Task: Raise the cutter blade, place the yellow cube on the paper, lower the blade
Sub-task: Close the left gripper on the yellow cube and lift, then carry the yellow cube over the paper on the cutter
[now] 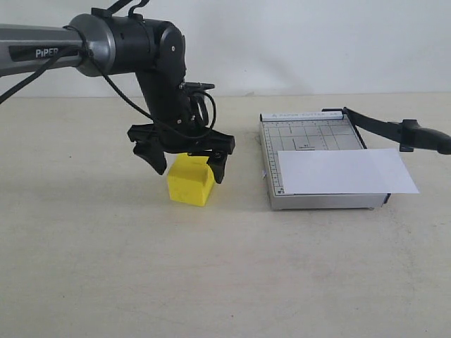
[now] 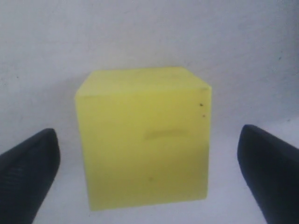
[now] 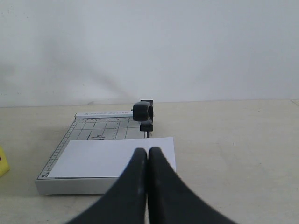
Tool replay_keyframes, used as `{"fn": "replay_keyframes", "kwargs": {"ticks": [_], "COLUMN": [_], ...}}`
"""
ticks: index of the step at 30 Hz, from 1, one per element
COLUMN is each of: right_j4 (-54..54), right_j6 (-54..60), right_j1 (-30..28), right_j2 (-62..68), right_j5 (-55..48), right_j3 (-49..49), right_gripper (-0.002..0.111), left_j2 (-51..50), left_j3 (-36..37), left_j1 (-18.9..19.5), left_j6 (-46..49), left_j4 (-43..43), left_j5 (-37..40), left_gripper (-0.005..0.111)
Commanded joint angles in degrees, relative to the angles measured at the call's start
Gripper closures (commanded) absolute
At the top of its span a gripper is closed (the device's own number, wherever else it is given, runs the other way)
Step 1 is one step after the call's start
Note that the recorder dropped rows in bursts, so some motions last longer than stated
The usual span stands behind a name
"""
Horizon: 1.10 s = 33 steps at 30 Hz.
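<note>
the cutter blade stands lifted off the cutter base, its handle out past the base's right side, so the first step looks done. the paper lies on the base, overhanging its right edge. the yellow cube sits on the desk left of the base, not yet gripped. the left fingers are spread wide either side of it, clear of its faces. the right fingers are pressed together, empty, facing the base. moving the cube onto the paper and lowering the blade are left.

Bright even light, soft shadows — yellow cube blurred in left wrist view
</note>
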<state>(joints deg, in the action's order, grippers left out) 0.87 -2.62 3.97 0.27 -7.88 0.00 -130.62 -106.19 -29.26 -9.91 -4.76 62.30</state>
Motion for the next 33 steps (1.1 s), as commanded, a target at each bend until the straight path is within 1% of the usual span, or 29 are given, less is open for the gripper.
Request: {"fn": "replay_keyframes", "kwargs": {"ticks": [1, 8, 11, 12, 18, 23, 26, 30, 33], "right_j4": [-0.12, -0.12, -0.12, -0.12, -0.12, -0.12, -0.12, -0.12, -0.12], "right_j6": [0.03, 0.03, 0.03, 0.03, 0.03, 0.03, 0.03, 0.03, 0.03], "right_j1": [-0.06, -0.06, -0.06, -0.06, -0.06, -0.06, -0.06, -0.06, -0.06], "right_j2": [-0.27, -0.27, -0.27, -0.27, -0.27, -0.27, -0.27, -0.27, -0.27], "right_j5": [0.54, 0.54, 0.54, 0.54, 0.54, 0.54, 0.54, 0.54, 0.54], "right_j3": [0.0, 0.0, 0.0, 0.0, 0.0, 0.0, 0.0, 0.0, 0.0], "right_gripper": [0.108, 0.108, 0.108, 0.108, 0.108, 0.108, 0.108, 0.108, 0.108], "left_j2": [0.14, 0.14, 0.14, 0.25, 2.26, 4.81, 5.65, 6.28, 6.41], "left_j3": [-0.27, -0.27, -0.27, -0.27, -0.27, -0.27, -0.27, -0.27, -1.55], "left_j1": [-0.06, -0.06, -0.06, -0.06, -0.3, -2.33, -4.68, -8.07, -10.34], "left_j6": [0.31, 0.54, 2.17, 3.31, 11.51, 16.75, 19.88, 20.87, 20.87], "left_j4": [-0.61, -0.5, -1.06, -1.85, -12.92, -12.55, -11.49, -10.21, -10.21], "left_j5": [-0.42, -0.42, 0.26, 0.69, 2.2, 2.65, 3.24, 2.79, 1.88], "left_gripper": [0.024, 0.076, 0.097, 0.102, 0.102, 0.102, 0.102, 0.102, 0.102]}}
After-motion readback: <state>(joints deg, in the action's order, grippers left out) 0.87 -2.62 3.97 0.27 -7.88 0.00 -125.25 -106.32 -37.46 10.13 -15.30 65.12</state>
